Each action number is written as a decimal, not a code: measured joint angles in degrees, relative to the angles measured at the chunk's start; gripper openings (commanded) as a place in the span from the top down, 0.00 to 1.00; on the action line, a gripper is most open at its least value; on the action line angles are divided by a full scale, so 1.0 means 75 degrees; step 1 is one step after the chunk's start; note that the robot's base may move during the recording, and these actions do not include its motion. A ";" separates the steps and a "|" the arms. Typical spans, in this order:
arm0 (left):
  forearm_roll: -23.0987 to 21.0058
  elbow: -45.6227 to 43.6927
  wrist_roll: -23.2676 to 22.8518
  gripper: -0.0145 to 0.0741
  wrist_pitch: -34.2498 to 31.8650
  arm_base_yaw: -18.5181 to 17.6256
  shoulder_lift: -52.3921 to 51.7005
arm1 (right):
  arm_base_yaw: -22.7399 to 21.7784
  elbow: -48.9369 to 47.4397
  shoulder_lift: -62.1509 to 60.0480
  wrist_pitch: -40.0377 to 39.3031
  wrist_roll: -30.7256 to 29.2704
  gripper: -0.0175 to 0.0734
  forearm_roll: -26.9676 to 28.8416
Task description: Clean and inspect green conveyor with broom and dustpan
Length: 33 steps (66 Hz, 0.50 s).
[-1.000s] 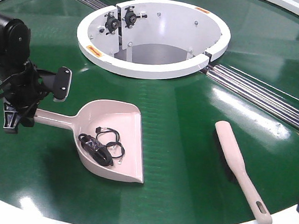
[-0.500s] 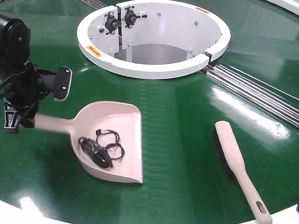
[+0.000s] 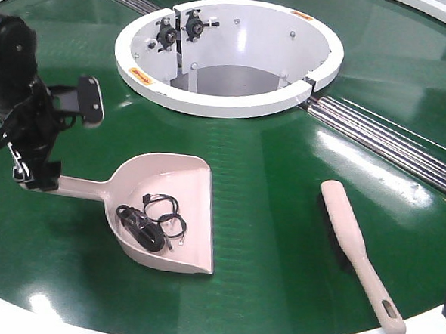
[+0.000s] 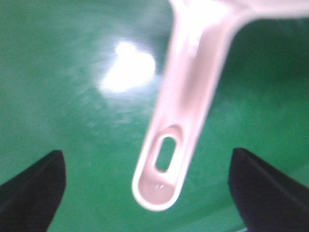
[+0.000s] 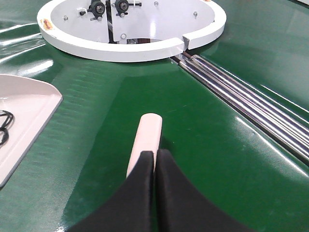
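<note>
Slim pale pink plastic broom with black bristles lying near the glossy green conveyor's near right edge, right gripper pressed closed above it, pale pink dustpan holding black cable toward the left edge, left gripper spread wide around its slotted handle, white central ring toward the far edge.

Blurred dustpan handle with slot, green conveyor, gripper jaws spread

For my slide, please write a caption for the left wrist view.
Open left hand above the dustpan handle, over the green conveyor.
</note>
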 measured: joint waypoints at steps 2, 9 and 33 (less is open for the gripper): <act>0.0000 0.0000 -0.0423 0.26 -0.0076 0.0000 -0.0118 | 0.0000 0.0000 0.0000 0.0000 0.0000 0.82 0.0000; 0.0050 0.0000 -0.1593 0.40 -0.0442 0.0000 -0.0538 | 0.0000 0.0000 0.0000 0.0000 0.0000 0.82 0.0000; 0.0465 0.0000 -0.4589 0.85 -0.1222 0.0000 -0.1959 | 0.0000 0.0000 0.0000 -0.0253 0.0057 0.82 0.0000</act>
